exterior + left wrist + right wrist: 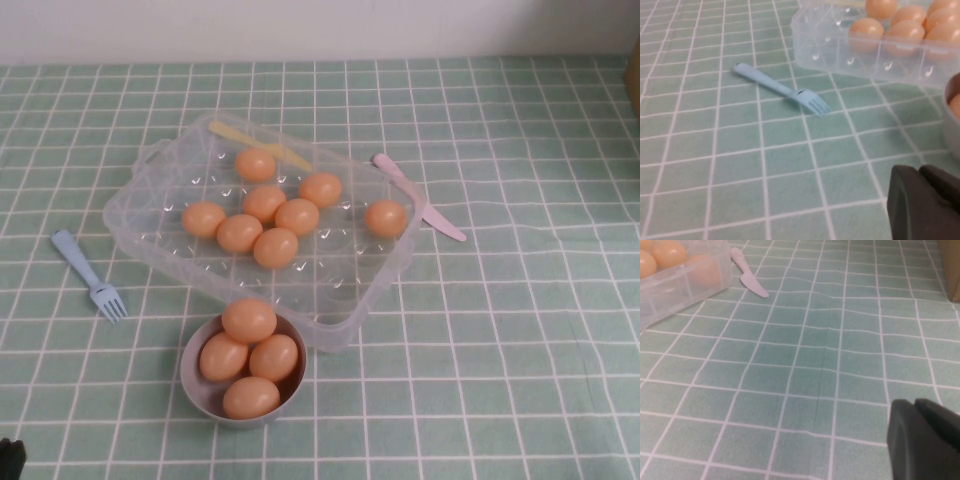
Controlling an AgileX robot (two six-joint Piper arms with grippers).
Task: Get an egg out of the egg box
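The clear plastic egg box (150, 190) sits mid-table and holds several orange-tan eggs (275, 247) in its cups, one apart on the right (385, 217). The box also shows in the left wrist view (825, 40) and the right wrist view (670, 287). My left gripper (920, 172) is shut and empty, low over the cloth at the near left, well short of the box; only a dark tip shows in the high view (8, 455). My right gripper (915, 405) is shut and empty over bare cloth to the right, out of the high view.
A small grey bowl (195, 385) with several eggs stands just in front of the box. A blue fork (90, 275) lies left of the box, a pink knife (420, 205) right of it, and a yellow utensil (262, 145) on its back edge. A brown object (633, 70) is far right.
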